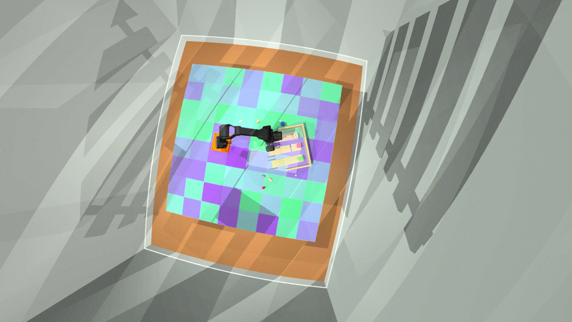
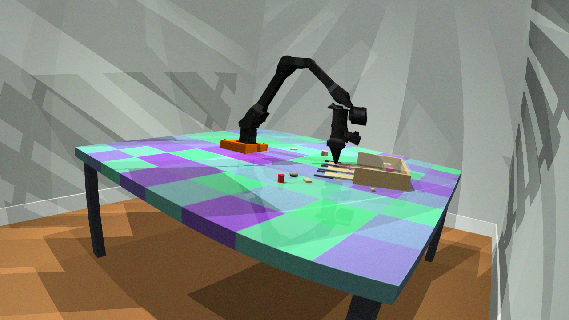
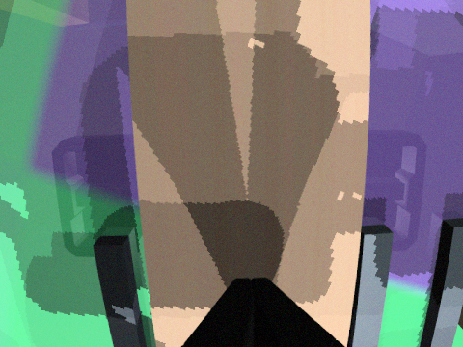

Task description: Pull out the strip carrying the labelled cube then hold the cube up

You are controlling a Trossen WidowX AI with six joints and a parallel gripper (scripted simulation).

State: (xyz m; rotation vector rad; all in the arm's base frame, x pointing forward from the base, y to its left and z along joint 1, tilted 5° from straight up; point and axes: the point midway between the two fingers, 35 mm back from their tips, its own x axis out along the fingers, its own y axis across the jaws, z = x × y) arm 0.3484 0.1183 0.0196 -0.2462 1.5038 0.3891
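Note:
My gripper (image 2: 336,162) (image 3: 250,292) is shut and empty, pointing down at the near part of the pinkish-beige strip (image 1: 287,138) (image 3: 318,169); whether the tips touch it I cannot tell. The arm hides them in the top view. A cream cube with a faint mark (image 1: 296,135) sits on this strip's far end; part of the strip is hidden by the arm. The middle strip (image 1: 279,151) shows a gap before its far piece, which carries a pink cube (image 1: 298,145) (image 2: 390,169). The third strip (image 1: 286,162) carries a green cube (image 1: 301,158).
A wooden frame (image 1: 306,146) (image 2: 382,179) surrounds the strips' far ends. Dark rails (image 3: 116,289) (image 3: 373,280) flank the strip. Outside lie a blue ball (image 1: 282,124), a tan cube (image 1: 258,121) (image 2: 324,153), a red cylinder (image 1: 263,188) (image 2: 280,178), a grey stone (image 2: 293,174) and a beige block (image 2: 307,180).

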